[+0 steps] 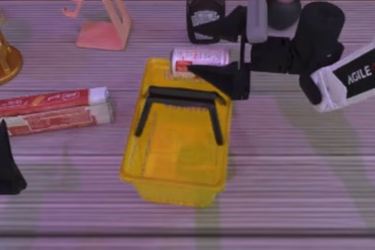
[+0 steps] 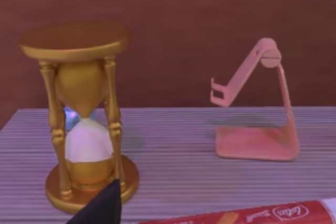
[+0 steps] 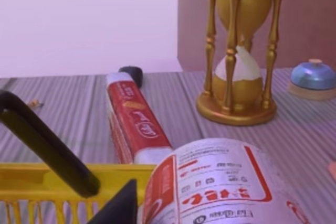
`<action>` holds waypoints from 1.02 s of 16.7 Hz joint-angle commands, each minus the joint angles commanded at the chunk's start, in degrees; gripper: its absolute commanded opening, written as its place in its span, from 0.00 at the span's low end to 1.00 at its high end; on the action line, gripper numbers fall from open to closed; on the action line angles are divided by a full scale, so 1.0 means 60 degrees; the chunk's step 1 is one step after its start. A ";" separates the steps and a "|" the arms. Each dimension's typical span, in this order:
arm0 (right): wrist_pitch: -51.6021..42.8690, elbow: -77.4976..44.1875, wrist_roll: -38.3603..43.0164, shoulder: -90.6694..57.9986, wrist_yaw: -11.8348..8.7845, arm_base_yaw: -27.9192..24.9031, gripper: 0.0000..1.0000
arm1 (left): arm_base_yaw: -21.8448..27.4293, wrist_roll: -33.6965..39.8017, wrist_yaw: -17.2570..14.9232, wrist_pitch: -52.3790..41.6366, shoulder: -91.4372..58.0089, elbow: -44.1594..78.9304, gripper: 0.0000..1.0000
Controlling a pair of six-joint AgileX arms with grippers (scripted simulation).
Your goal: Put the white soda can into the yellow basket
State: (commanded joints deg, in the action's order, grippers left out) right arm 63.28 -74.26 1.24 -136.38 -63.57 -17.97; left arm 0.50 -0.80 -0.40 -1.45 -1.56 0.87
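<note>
While the right gripper [image 1: 229, 67] reached in from the table's right side, it held the white can [image 1: 199, 57] lying sideways over the far rim of the yellow basket [image 1: 132, 165], jaws spread wide around the can's body. Can hung above the basket's far edge, its left end toward the top view's left, just in front of a dark sauce bottle [image 1: 205, 10] standing at the table's far side. Basket sat mid-table w/ both black handles [image 1: 180, 99] folded across its opening; nothing else visible inside.

Right wrist view showed the can [image 3: 220, 184] close up, red label print facing the camera, w/ basket rim [image 3: 37, 179] and one black handle [image 3: 44, 144] to its left. Beyond lay a red-and-white packet [image 3: 135, 120], a gold hourglass [image 3: 240, 51] and a blue bell [image 3: 314, 77].

Left arm's gripper [image 1: 9, 165] sat parked at the table's left edge, near the packets [image 1: 55, 109]; can't tell its jaw state. Its wrist view took in the hourglass [image 2: 84, 119], upright, and a pink phone stand [image 2: 257, 114] farther off, well apart.
</note>
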 joint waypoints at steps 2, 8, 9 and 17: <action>-0.0313 0.0430 -0.0047 0.0595 0.0244 0.0053 1.00 | 0.0195 -0.0315 -0.0128 -0.0524 -0.0604 0.0378 1.00; -0.2155 0.2852 -0.0220 0.4137 0.1952 0.0545 1.00 | 0.1397 -0.2296 -0.0489 -0.3129 -0.4054 0.3433 1.00; -0.2563 0.3367 -0.0245 0.4940 0.2357 0.0663 1.00 | 0.1658 -0.2731 -0.0510 -0.3634 -0.4774 0.4219 1.00; -0.6251 0.7796 -0.0341 1.2716 0.6146 0.1710 1.00 | 0.3815 -0.6370 -0.0320 -0.7560 -1.1077 1.1730 1.00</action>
State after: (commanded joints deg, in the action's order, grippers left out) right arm 25.77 -27.49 -0.80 -60.08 -26.70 -7.71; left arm 23.39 -39.02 -2.32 -46.80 -68.02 71.25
